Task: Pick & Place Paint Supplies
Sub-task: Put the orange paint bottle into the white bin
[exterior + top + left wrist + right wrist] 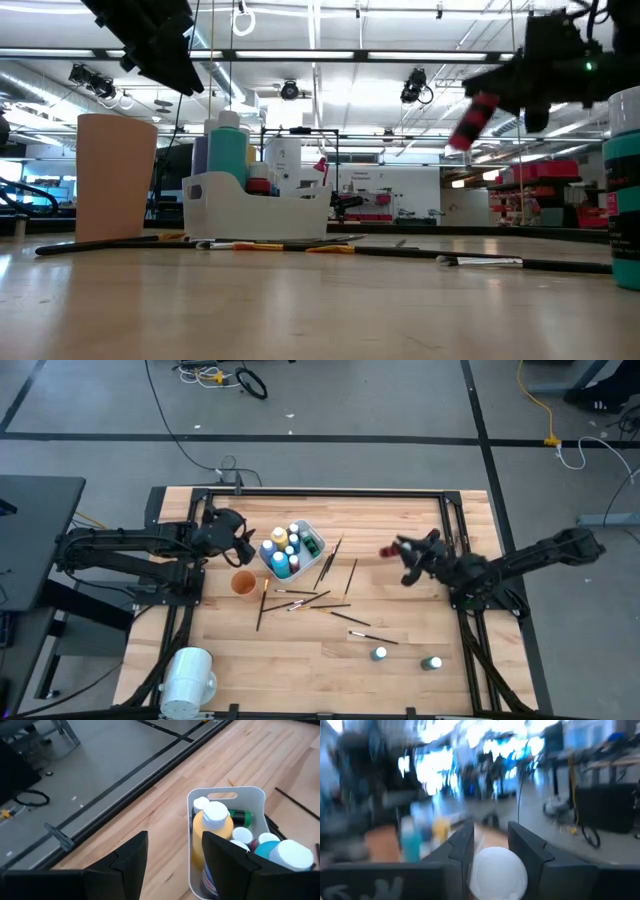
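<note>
My right gripper (402, 550) hangs above the table's right half, shut on a red paint bottle (387, 551) with a white cap. The low view shows this bottle (472, 118) tilted in the air. My left gripper (243, 543) is open beside the white tub (291, 550); its fingers stand over bare wood left of the tub (225, 795). The tub holds yellow, teal, blue and green bottles. Several dark-handled brushes (320, 598) lie flat on the table near the tub. Two more bottles (379, 653) (432, 662) stand near the near edge. My right gripper holds the red bottle pinched between its two fingers (462, 847). The round white cap (498, 872) shows between them in the wrist view. The bottle is lifted clear of the table and tilted, its cap end (458, 140) higher than its red body.
An orange cup (243, 582) stands just near of the tub, close to my left gripper. A large white cylinder (188, 675) lies at the near left corner. A teal bottle (625, 190) stands at the low view's right edge. A dark frame (320, 492) runs around the table.
</note>
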{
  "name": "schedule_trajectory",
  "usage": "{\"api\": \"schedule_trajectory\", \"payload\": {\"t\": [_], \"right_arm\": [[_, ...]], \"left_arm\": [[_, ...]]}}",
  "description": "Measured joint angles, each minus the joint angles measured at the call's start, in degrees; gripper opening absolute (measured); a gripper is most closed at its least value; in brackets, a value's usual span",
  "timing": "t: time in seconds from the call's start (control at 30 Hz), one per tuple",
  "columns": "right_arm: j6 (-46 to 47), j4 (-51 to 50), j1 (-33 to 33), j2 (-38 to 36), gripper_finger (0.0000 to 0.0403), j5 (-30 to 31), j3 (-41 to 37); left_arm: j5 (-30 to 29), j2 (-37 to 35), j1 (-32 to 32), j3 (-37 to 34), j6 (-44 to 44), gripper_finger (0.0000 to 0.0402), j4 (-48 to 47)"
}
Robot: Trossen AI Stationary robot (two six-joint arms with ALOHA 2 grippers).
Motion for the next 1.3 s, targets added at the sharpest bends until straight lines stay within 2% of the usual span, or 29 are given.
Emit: {"api": "schedule_trajectory", "payload": {"t": [0.07, 0.13, 0.23, 0.33, 0.47, 0.73, 0.9, 1.13, 1.3], "right_arm": [[-0.8, 4.4, -1.6, 0.0, 0.0102, -1.3, 1.7], [-1.9, 4.4, -3.0, 0.5, 0.0102, -4.7, 4.7], [-2.9, 0.2, -4.6, 3.3, 0.0102, -10.0, 10.5], [-2.6, -5.8, -6.1, 8.6, 0.0102, -10.6, 17.3], [-2.3, -10.4, -7.6, 19.7, 0.0102, -10.7, 26.1], [-0.9, -10.6, -10.0, 44.8, 0.0102, -14.8, 43.6], [-0.7, -15.6, -11.9, 56.2, 0.0102, -14.7, 53.2], [5.8, -21.3, -15.5, 63.4, 0.011, -17.1, 59.7], [9.6, -22.0, -17.8, 65.6, 0.0102, -22.8, 60.0]], "left_arm": [[-0.5, 0.0, 0.0, 0.0, 1.5, 0.0196, 0.7], [-0.6, 0.0, 0.0, 0.0, 2.5, 0.0196, 1.6], [-0.6, 0.0, 0.0, 0.0, 4.3, 0.0196, 3.2], [-0.6, 0.0, 0.0, 0.0, 6.5, 0.0196, 4.7], [-0.6, 0.0, 0.0, 0.0, 9.5, 0.0196, 7.2], [0.2, 0.0, 0.0, 0.0, 11.7, 0.0196, 8.1], [0.3, 0.0, 0.0, 0.0, 11.8, 0.0196, 8.1], [0.6, 0.0, 0.0, 0.0, 12.2, 0.0196, 7.3], [0.6, 0.0, 0.0, 0.0, 12.0, 0.0196, 6.8]]}}
